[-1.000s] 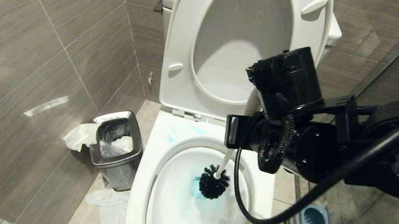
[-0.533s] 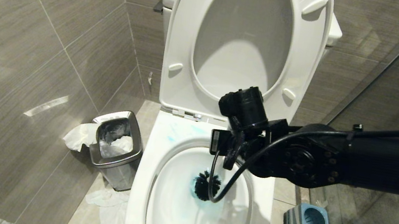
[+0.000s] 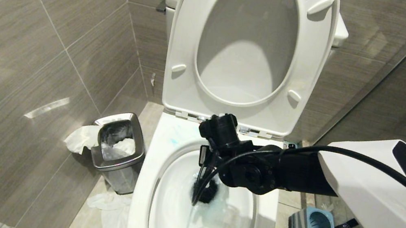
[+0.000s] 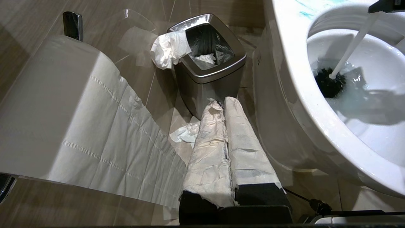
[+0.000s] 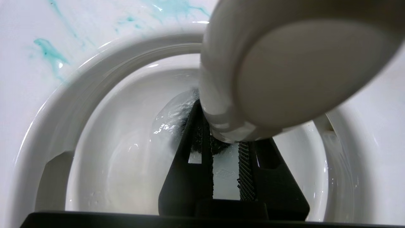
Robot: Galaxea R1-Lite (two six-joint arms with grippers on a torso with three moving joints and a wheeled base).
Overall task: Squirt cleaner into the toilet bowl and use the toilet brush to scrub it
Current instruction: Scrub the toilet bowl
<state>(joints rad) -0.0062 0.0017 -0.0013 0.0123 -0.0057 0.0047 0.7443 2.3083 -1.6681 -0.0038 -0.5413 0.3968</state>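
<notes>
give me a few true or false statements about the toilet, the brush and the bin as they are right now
1. The toilet brush has its black bristle head down in the water of the toilet bowl. True.
2. The right gripper has its jaws closed on the brush handle. True.
3. The toilet seat is folded down over the bowl. False: seat and lid stand raised.
4. The steel bin stands at the robot's right of the toilet. False: it is at the robot's left.
5. Turquoise cleaner smears show on the bowl's rim. True.
6. The left gripper holds the brush. False: its jaws are shut, holding nothing, beside the toilet.
</notes>
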